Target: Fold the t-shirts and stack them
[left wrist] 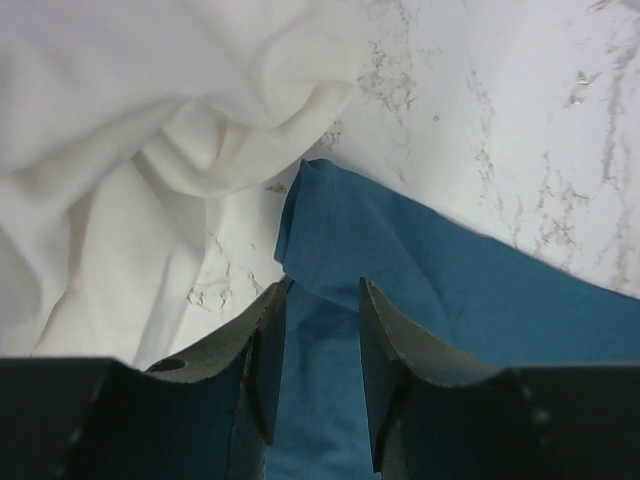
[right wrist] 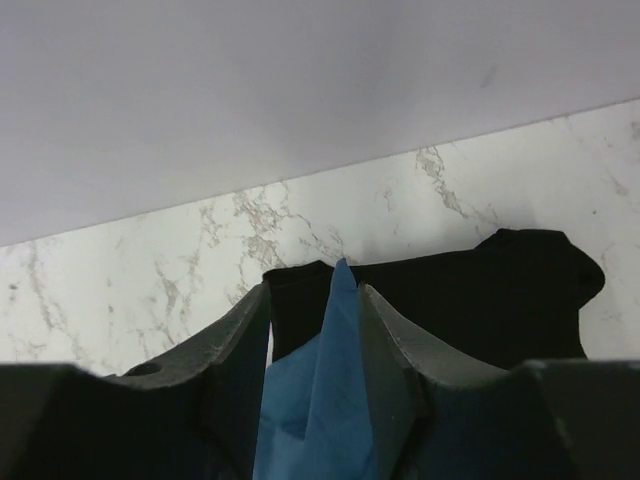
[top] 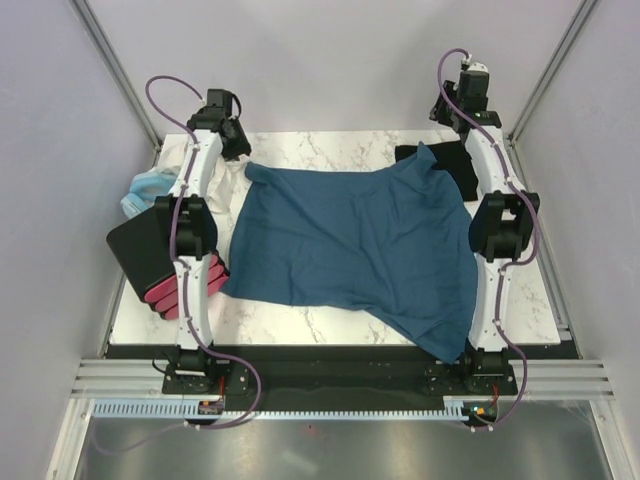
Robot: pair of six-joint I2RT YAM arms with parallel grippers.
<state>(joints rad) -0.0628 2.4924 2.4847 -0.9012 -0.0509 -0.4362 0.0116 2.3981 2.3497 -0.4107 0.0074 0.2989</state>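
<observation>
The teal shirt (top: 350,250) lies spread across the table (top: 330,145), flattened for folding. My left gripper (left wrist: 320,290) sits at its far left corner, jaws parted, the cloth below them, a white cloth (left wrist: 130,150) just beside. My right gripper (right wrist: 313,292), parted too, hovers well above the other far corner, which overlaps the black shirt (right wrist: 480,290).

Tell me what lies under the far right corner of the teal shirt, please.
The black shirt lies there, and the teal shirt covers part of it. How far the black cloth continues underneath is hidden.
</observation>
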